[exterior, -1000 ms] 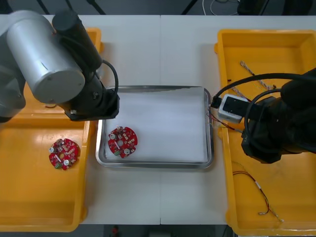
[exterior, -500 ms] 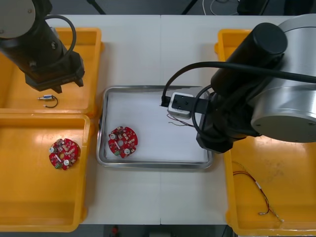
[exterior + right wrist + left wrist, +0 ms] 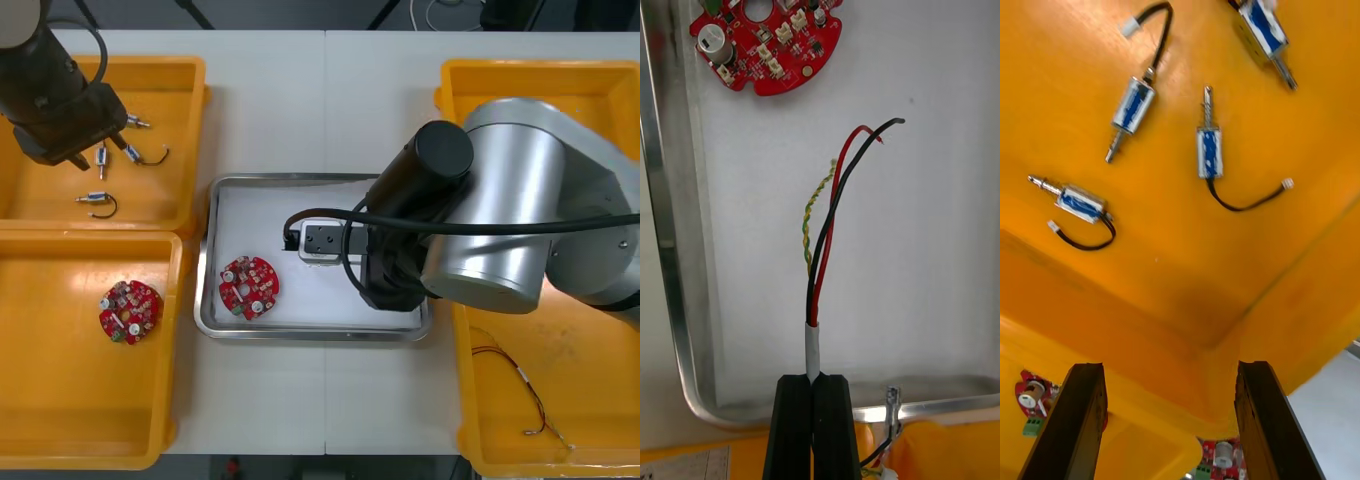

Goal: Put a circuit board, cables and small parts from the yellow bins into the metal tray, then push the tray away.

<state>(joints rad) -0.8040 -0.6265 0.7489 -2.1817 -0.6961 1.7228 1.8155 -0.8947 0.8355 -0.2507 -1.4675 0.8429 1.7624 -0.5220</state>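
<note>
Front view: looks steeply down on a table (image 3: 320, 110) with the tray (image 3: 310, 181) at the middle and yellow bins (image 3: 540, 70) at each side. Finds the right arm (image 3: 500, 230) bent low across the tray's right half, its wrist over the white floor. Finds one board (image 3: 248, 286) lying flat in the tray's near left corner, apart from that wrist.

Right wrist view: shows the right gripper (image 3: 814, 382) pressed together on the white sleeve of a cable (image 3: 824, 247), pinching it just inside the tray's rim. Shows the cable's red and black wires and a thin twisted yellow strand running from the fingers (image 3: 794, 427) out over the white floor toward the board, their tips short of it. Cannot tell whether they touch the floor.

Left wrist view: shows the left gripper (image 3: 1171, 367) spread wide above the floor of the far left bin (image 3: 150, 64), gripping nothing. Shows four parts (image 3: 1210, 150), small blue-banded metal cylinders with pins, some trailing black leads, scattered beyond the fingers (image 3: 1082, 420) and apart from one another.

Back in the front view: puts the left arm (image 3: 55, 100) over that bin's left side, with parts just beside it. Puts a second board (image 3: 130, 311) flat in the near left bin (image 3: 60, 420), and a thin second cable (image 3: 515, 385) in the near right bin (image 3: 600, 400).
</note>
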